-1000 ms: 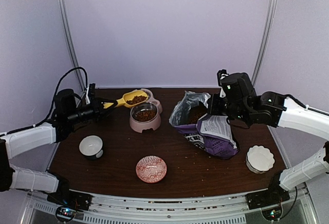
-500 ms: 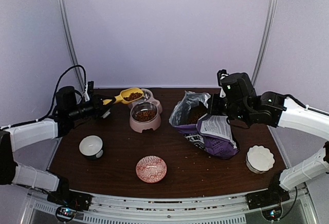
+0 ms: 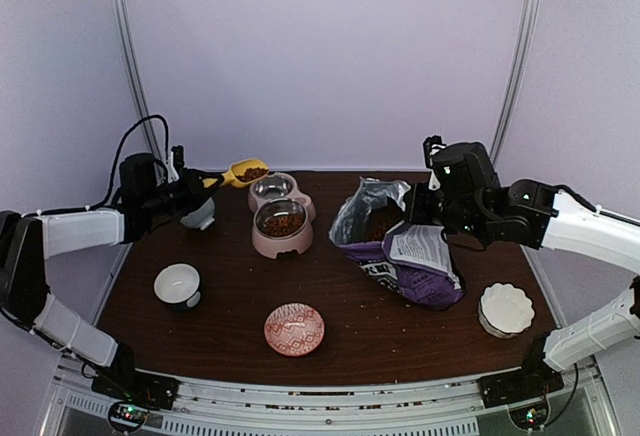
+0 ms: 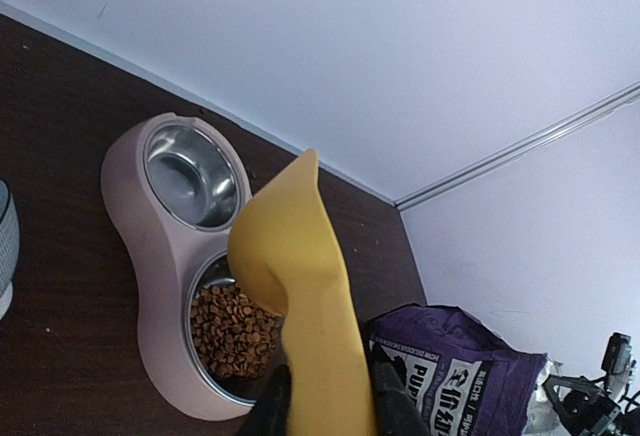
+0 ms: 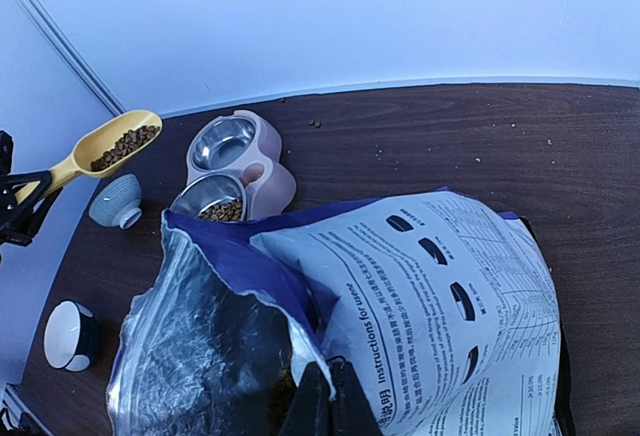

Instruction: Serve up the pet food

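The left jaws are clamped on the handle of the yellow scoop (image 4: pixel 300 286), which runs straight out ahead of them. Its head carries a heap of kibble (image 5: pixel 122 140), held about level above the desk (image 3: pixel 360 331). Just below these jaws sits a small blue-grey bowl (image 3: pixel 200 214). Ahead of them lies the pink double feeder (image 4: pixel 135 256). Its nearer steel cup (image 4: pixel 230 331) already holds pellets, and the one beyond it (image 4: pixel 190 161) is bare. From above, the scoop head seems to hang beside the bare cup, not over it.

The right jaws are pinched together on the top edge of the purple puppy food bag (image 5: pixel 420 296). They hold its mouth open ahead of them, with more kibble showing inside.

The main risk, I judge, is tipping too early. If the scoop rolls before its lip clears the feeder's rim, pellets scatter across the desk. The thin handle could also twist in the grip. If the bag edge slips free, the mouth may sag and spill.
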